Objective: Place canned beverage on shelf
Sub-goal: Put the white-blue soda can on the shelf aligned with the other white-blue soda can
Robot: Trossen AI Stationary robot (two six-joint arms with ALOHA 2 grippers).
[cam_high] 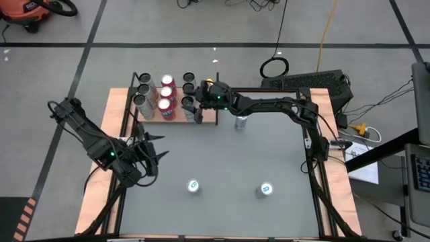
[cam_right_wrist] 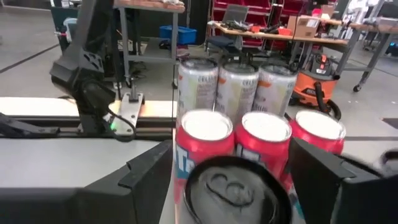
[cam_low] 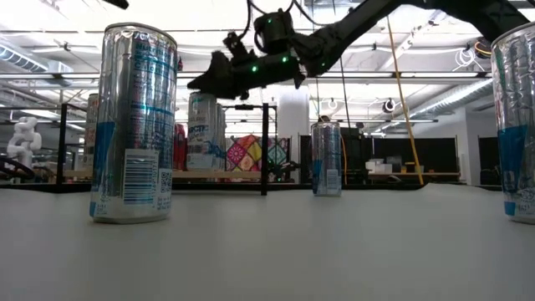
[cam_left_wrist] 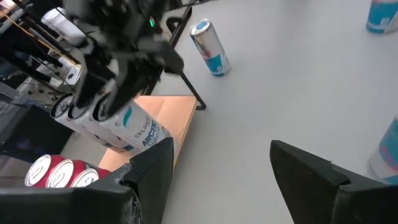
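Note:
The shelf point(cam_high: 205, 119), a wood-grain board with black posts, stands at the table's far side and carries silver cans point(cam_high: 142, 101), red cans point(cam_high: 166, 94) and dark-topped cans point(cam_high: 189, 82), all upright. My right gripper point(cam_high: 196, 102) reaches level from the right over the shelf's right part. It is open, and its fingers point(cam_right_wrist: 149, 177) stand on either side of a dark-topped can point(cam_right_wrist: 236, 186) that rests upright on the board. My left gripper point(cam_high: 151, 144) hovers open above the table's left side with nothing between its fingers point(cam_left_wrist: 155, 168).
One can point(cam_high: 240, 122) stands on the table just right of the shelf. Two more cans point(cam_high: 193, 186) point(cam_high: 266, 190) stand near the front edge. The grey tabletop point(cam_high: 228, 158) between them is open room. Wooden strips run along the table's sides.

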